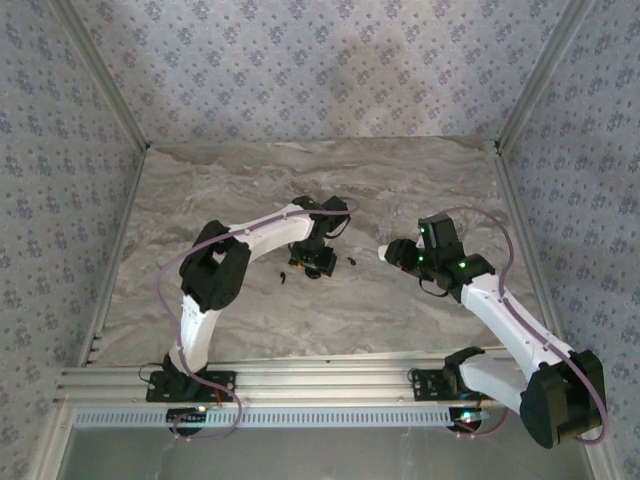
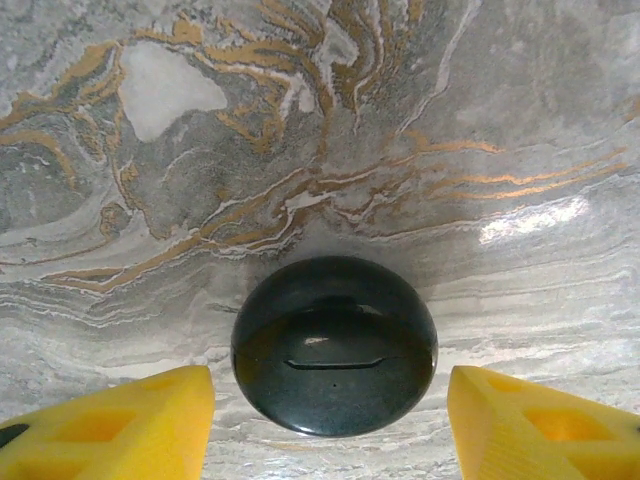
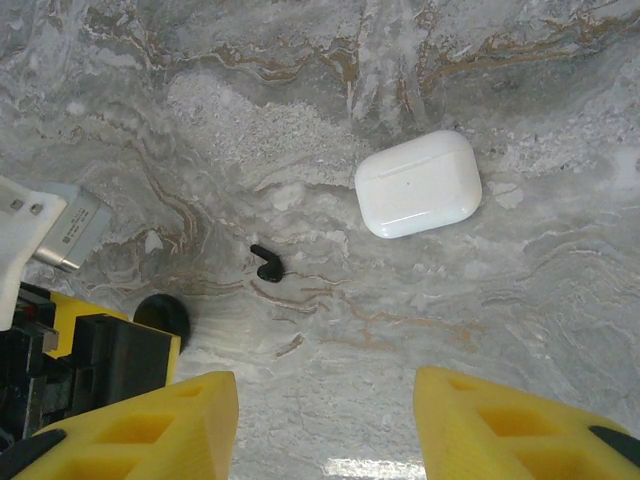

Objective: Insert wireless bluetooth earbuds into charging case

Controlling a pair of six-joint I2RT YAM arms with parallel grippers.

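A closed, round black charging case (image 2: 334, 345) lies on the marble table between the yellow fingers (image 2: 130, 425) of my left gripper (image 2: 328, 400). The jaws are open, with a gap on each side of the case. My right gripper (image 3: 325, 400) is open above bare table with nothing between its fingers. Ahead of it lie one black earbud (image 3: 266, 263) and a closed white charging case (image 3: 418, 183). From above, two black earbuds (image 1: 283, 277) (image 1: 352, 261) flank the left gripper (image 1: 318, 264), and the white case (image 1: 384, 250) sits just off the right gripper (image 1: 403, 256).
The left gripper's body (image 3: 90, 360) fills the lower left of the right wrist view and partly hides the black case (image 3: 163, 315). Patterned walls and metal rails (image 1: 110, 85) border the marble table (image 1: 250, 180). An aluminium rail (image 1: 300, 385) runs along the near edge.
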